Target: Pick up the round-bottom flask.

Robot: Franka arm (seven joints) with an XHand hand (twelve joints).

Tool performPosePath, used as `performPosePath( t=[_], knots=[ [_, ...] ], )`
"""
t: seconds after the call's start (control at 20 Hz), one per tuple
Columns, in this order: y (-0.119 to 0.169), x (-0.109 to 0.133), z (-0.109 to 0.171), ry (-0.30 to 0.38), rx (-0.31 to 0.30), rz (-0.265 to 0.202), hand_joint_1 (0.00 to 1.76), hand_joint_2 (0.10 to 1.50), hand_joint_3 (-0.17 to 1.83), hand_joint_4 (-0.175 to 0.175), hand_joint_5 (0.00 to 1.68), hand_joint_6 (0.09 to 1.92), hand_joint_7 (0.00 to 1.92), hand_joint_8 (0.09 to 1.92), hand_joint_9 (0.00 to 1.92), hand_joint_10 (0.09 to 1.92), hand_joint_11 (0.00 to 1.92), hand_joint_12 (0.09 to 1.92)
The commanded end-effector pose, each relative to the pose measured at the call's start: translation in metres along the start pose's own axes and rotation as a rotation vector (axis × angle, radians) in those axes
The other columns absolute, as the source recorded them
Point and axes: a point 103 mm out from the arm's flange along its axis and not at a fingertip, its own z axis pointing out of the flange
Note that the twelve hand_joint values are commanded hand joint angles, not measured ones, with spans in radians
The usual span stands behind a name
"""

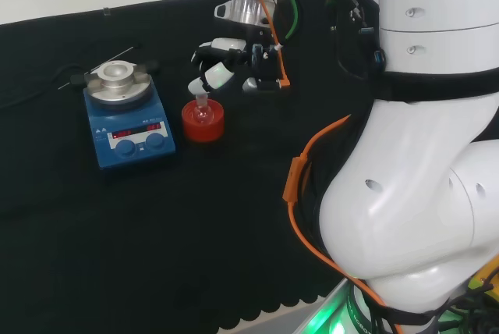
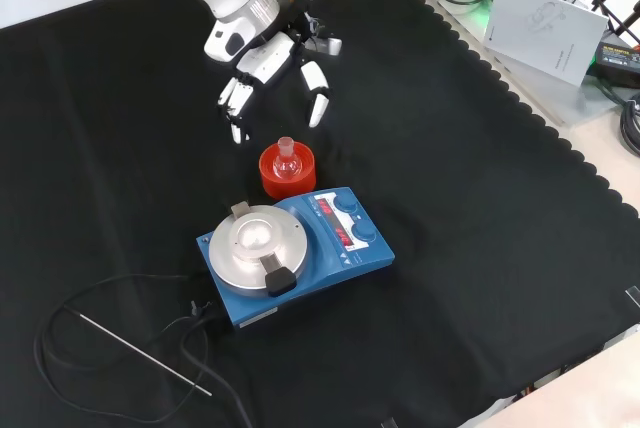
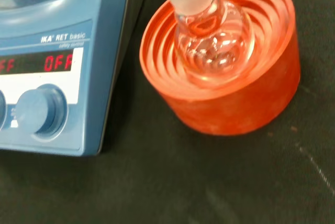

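Above the round-bottom flask hovers the robot hand, fingers spread.

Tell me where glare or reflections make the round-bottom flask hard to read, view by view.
Wrist view: the round-bottom flask shows bright glints on its bulb, and the red ribbed stand shows through the glass. Head view: the flask is a pale speck against the stand, its bulb barely separable. Front view: the neck reads clearly, the bulb blends into red. The hand hangs above, fingers relaxed.
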Motion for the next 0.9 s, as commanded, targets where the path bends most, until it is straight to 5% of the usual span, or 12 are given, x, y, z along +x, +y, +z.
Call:
performPosePath(
  t=[0.05, 0.45, 0.9],
  knots=[
    [0.008, -0.005, -0.003, -0.008, -0.069, -0.001, 0.66, 0.47, 0.79, -0.132, 0.15, 0.65, 0.29, 1.0, 0.32, 1.01, 0.07, 1.51],
    [0.015, -0.016, -0.005, -0.005, -0.195, 0.008, 0.7, 0.45, 0.8, -0.138, 0.15, 0.67, 0.44, 1.02, 0.43, 1.0, 0.12, 1.51],
    [0.009, -0.019, 0.017, -0.008, -0.138, -0.004, 0.72, 0.44, 0.81, -0.144, 0.17, 0.72, 0.47, 1.02, 0.47, 0.98, 0.12, 1.5]
  ],
)
